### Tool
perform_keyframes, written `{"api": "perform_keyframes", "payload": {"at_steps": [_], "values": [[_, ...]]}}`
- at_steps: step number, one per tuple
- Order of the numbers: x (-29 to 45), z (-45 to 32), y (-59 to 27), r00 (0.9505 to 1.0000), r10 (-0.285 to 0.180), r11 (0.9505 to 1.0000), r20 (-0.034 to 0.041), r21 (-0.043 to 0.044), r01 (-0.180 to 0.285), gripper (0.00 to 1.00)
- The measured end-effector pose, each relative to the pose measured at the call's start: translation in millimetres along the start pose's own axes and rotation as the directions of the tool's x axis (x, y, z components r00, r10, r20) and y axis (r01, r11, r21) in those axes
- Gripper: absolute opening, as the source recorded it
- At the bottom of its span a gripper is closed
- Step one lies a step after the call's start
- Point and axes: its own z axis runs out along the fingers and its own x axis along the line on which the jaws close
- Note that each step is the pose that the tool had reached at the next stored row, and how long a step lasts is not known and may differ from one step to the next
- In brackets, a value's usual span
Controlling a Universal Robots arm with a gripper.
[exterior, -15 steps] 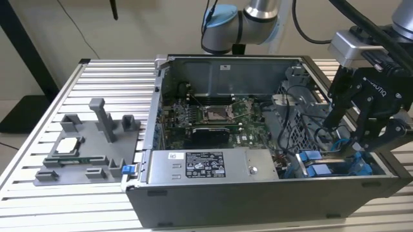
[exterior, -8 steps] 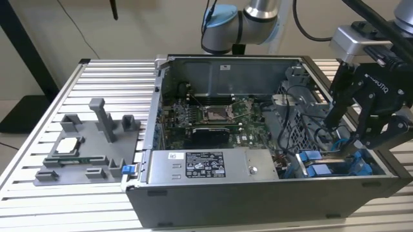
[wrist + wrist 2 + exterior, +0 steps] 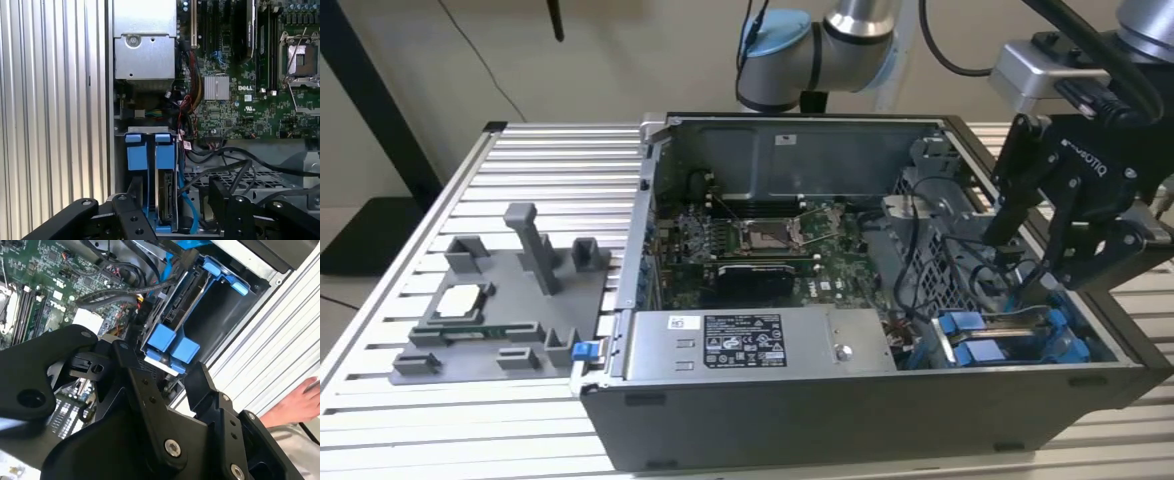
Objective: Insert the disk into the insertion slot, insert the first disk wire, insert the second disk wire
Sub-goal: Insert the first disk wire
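"Gripper (image 3: 1054, 255) first. How did it stand?"

"It hung over the corner of the open computer case (image 3: 761, 420) at the exterior view's right, pointing down into the chassis. The jaws were spread wide and had hold of nothing."

"And between them?"

"In the second wrist view the two black fingers (image 3: 217, 197) stood either side of the pair of blue tabs (image 3: 165, 152) (one finger beyond each outer edge, and apart from the plastic as far as I could tell)."

"Where was the disk?"

"The disk (image 3: 166, 187) sat on edge down inside the insertion slot (image 3: 145, 131), clipped in its blue carrier, with those tabs at its end. In the second wrist view it ran back along the slot's dark inner wall."

"Wires?"

"A thin blue cable (image 3: 189, 215) ran down just beside the disk, and black cables (image 3: 225, 160) crossed the perforated cage (image 3: 265, 176) next to the slot. Whether any was plugged into the disk I couldn't tell."

"Anything else around?"

"The power supply (image 3: 747, 340) lay along the near wall of the case, close to the slot, with the motherboard (image 3: 761, 240) behind it. Well apart, at the exterior view's left, a grey fixture (image 3: 507, 320) with a processor chip (image 3: 464, 300) on it stood on the slatted table (image 3: 400, 420). A person's hand (image 3: 302, 400) was over the table slats beside the case in the second wrist view."
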Motion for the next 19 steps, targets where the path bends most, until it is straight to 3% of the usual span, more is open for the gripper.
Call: {"api": "perform_keyframes", "payload": {"at_steps": [4,10,19], "values": [[-5.0,0.4,-0.6,1.0000,0.000,1.0000,0.0061,-0.0001,0.000,1.00],[-8.1,1.6,-8.0,0.9998,-0.001,1.0000,0.0194,-0.0006,0.001,1.00],[-11.9,7.2,-15.0,0.9982,-0.004,1.0000,0.0594,-0.0021,0.004,1.00]]}}
